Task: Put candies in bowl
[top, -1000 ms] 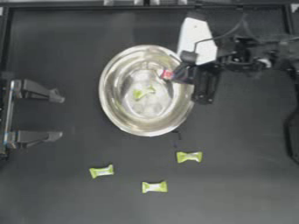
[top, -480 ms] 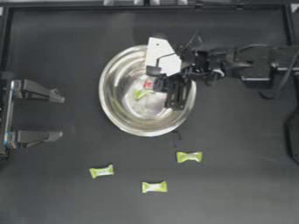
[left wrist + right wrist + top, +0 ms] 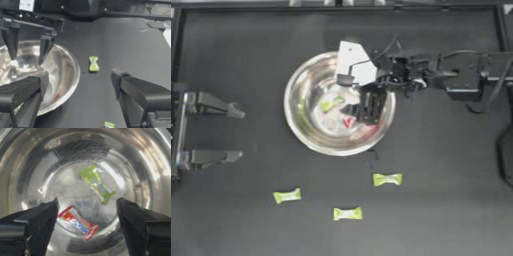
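The silver bowl [image 3: 303, 117] sits mid-table. Inside it lie a red candy [image 3: 349, 121] and a yellow-green candy [image 3: 331, 103]. My right gripper [image 3: 366, 107] hangs over the bowl's right half. In the right wrist view it [image 3: 87, 203] is open, with the red candy [image 3: 78, 222] loose on the bowl [image 3: 33, 165] floor between its jaws and the green candy [image 3: 97, 184] just beyond. Three yellow-green candies rest on the table in front of the bowl [image 3: 387, 179] [image 3: 286, 195] [image 3: 347, 214]. My left gripper [image 3: 211, 131] is parked open at the left edge.
The left wrist view looks across the table at the bowl [image 3: 65, 65], one loose candy [image 3: 94, 63] beside it and another candy [image 3: 108, 124] nearer. A white tag [image 3: 355, 60] on the right arm overhangs the bowl's far rim.
My right gripper moved left and deeper over the bowl, then opened. The red candy it carried now lies on the bowl's floor.
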